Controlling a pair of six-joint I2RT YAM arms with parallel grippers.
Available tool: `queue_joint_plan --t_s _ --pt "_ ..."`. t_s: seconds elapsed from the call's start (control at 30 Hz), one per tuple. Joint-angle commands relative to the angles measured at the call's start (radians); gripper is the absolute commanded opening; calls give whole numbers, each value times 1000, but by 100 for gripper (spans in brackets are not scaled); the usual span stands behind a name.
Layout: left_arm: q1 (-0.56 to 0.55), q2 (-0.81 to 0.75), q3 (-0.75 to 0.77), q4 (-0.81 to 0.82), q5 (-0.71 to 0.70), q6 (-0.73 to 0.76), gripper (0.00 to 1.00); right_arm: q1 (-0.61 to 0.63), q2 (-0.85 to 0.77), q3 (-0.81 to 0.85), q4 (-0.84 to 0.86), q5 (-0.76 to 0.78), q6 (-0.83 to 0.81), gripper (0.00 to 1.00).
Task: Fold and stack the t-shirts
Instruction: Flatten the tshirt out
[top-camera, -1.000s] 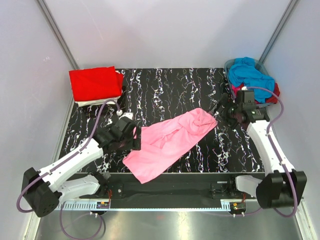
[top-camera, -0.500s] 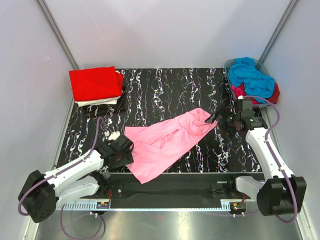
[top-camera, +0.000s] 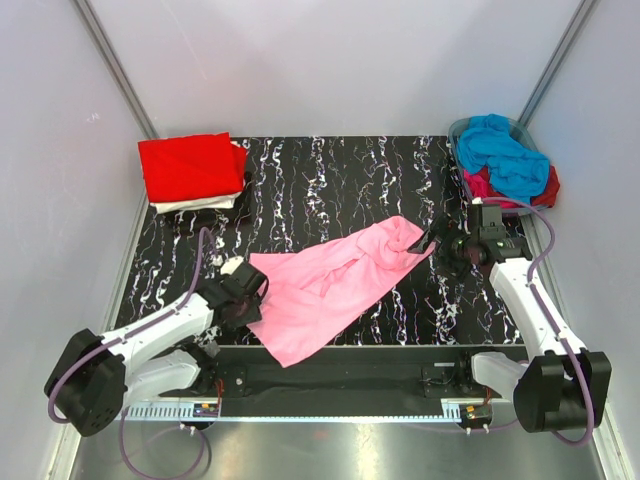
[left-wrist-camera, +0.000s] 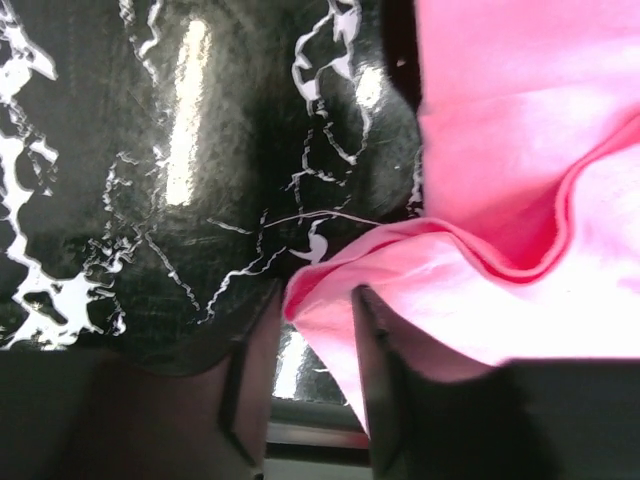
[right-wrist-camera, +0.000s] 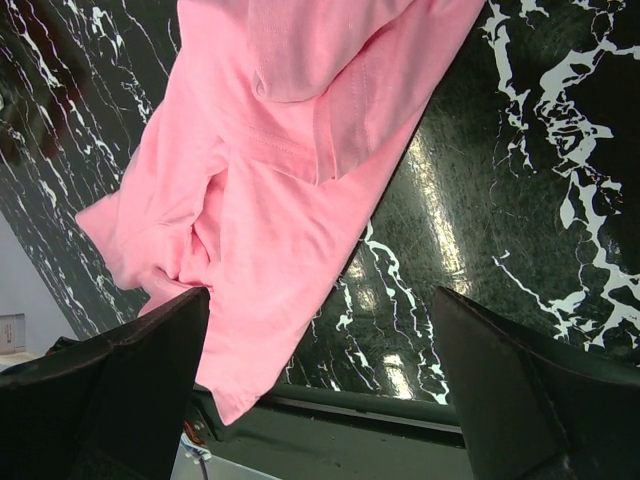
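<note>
A light pink t-shirt (top-camera: 335, 285) lies crumpled and stretched diagonally across the black marbled table (top-camera: 330, 180). My left gripper (top-camera: 245, 293) is low at its left corner. In the left wrist view that gripper (left-wrist-camera: 312, 300) has its jaws narrowed around the pink t-shirt's (left-wrist-camera: 520, 200) corner. The cloth touches one finger, and a gap still shows at the other. My right gripper (top-camera: 440, 240) hovers wide open just off the shirt's right end. In the right wrist view the right gripper (right-wrist-camera: 318, 300) holds nothing, with the pink t-shirt (right-wrist-camera: 290, 180) below it.
A folded red t-shirt (top-camera: 190, 165) lies on a white one (top-camera: 195, 204) at the back left. A grey-rimmed basket (top-camera: 459, 129) at the back right holds a bright blue t-shirt (top-camera: 500, 150) and a magenta one (top-camera: 485, 183). The table's near edge runs just in front of the left gripper.
My left gripper has come down to the pink shirt's left corner and its jaws have narrowed around it. The right gripper has shifted slightly and stays open.
</note>
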Motion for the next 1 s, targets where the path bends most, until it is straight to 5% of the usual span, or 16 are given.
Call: queue_joint_plan --t_s 0.0,0.07,0.13,0.47,0.63,0.77,0.97 --pt "5 -9 -6 74 7 36 33 6 -28 3 24 -9 -25 100" --pt "5 -13 -10 91 26 54 11 5 -28 -2 24 -9 -23 100" --pt "5 -16 -8 108 33 61 0 6 -30 1 20 -5 -31 100" --pt "-110 -283 451 -369 -36 69 0 66 -4 38 5 64 -88 94" --pt "-112 -305 621 -477 3 189 0 281 133 167 -18 199 -66 79" --pt "-112 -361 662 -483 12 333 0 336 252 272 -3 208 -57 78" --pt "-112 -486 531 -391 154 445 0 391 547 528 -67 274 -135 84"
